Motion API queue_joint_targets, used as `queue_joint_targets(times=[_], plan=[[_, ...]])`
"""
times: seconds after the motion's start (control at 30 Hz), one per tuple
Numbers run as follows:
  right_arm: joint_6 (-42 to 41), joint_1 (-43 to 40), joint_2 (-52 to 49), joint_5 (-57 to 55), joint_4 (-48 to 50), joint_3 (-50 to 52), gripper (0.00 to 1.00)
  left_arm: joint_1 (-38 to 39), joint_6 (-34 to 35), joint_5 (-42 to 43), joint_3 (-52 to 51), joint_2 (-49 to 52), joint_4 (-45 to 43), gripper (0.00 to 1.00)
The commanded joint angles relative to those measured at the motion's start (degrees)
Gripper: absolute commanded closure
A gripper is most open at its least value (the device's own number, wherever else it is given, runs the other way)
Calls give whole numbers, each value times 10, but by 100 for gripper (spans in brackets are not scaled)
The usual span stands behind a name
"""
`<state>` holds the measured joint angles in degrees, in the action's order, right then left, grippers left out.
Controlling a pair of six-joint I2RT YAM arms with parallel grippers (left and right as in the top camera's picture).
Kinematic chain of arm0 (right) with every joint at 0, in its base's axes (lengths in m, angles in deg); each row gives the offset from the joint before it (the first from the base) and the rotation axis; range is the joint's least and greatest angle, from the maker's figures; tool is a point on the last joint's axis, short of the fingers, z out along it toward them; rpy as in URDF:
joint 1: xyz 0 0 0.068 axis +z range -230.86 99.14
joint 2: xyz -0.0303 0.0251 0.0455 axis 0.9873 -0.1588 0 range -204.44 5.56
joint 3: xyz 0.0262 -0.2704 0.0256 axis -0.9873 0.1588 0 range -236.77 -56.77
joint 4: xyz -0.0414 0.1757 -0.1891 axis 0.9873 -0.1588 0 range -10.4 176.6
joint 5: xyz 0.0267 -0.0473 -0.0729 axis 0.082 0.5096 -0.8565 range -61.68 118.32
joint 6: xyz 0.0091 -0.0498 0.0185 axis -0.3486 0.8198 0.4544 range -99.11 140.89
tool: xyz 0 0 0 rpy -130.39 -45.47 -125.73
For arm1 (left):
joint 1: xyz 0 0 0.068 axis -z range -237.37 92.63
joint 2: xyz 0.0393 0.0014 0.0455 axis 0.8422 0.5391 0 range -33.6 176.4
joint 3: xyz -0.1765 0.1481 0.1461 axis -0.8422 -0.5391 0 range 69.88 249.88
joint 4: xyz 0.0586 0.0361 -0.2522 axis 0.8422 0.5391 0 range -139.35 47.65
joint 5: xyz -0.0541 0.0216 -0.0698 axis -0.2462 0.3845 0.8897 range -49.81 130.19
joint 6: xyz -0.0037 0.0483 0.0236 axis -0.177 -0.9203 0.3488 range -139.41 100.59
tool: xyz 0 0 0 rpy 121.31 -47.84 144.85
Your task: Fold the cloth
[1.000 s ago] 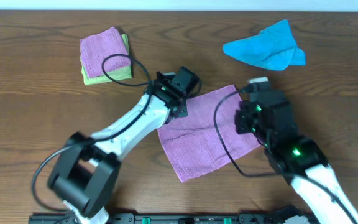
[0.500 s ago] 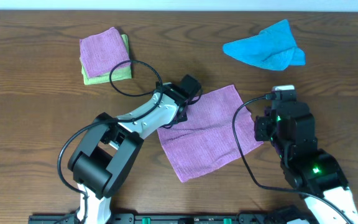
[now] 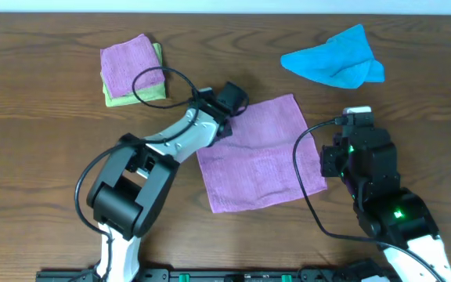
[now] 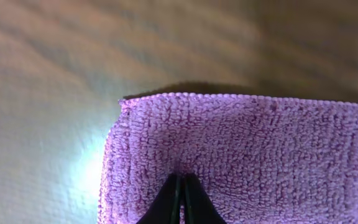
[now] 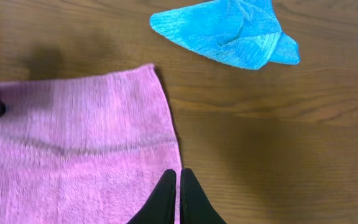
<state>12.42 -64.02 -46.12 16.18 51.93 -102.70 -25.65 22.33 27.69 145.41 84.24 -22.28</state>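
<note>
Mauve terry cloth (image 3: 261, 153), flat square, left gripper (image 4: 181, 186) jaws pressing on it near a corner, right gripper (image 5: 179, 183) jaws clenched

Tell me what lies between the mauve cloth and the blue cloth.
Nothing: only bare wooden table separates the mauve cloth from the blue cloth. The right wrist view shows it most plainly, and the overhead view agrees.
</note>
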Motion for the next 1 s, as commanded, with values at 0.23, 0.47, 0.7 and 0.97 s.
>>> queue_joint_targets(times=[0.23,0.47,0.7,0.97], plan=[[8,-3,-28,66,-5,-2,96,-96,-70,52,-25,56,-62,94],[8,-3,-54,66,-7,-2,97,-99,-96,153,-16,50,-58,5],[2,-3,-127,122,-43,-2,62,-99,-125,170,9,-23,21,5],[17,-3,-154,133,-37,-2,39,-99,-161,168,11,-213,99,5]])
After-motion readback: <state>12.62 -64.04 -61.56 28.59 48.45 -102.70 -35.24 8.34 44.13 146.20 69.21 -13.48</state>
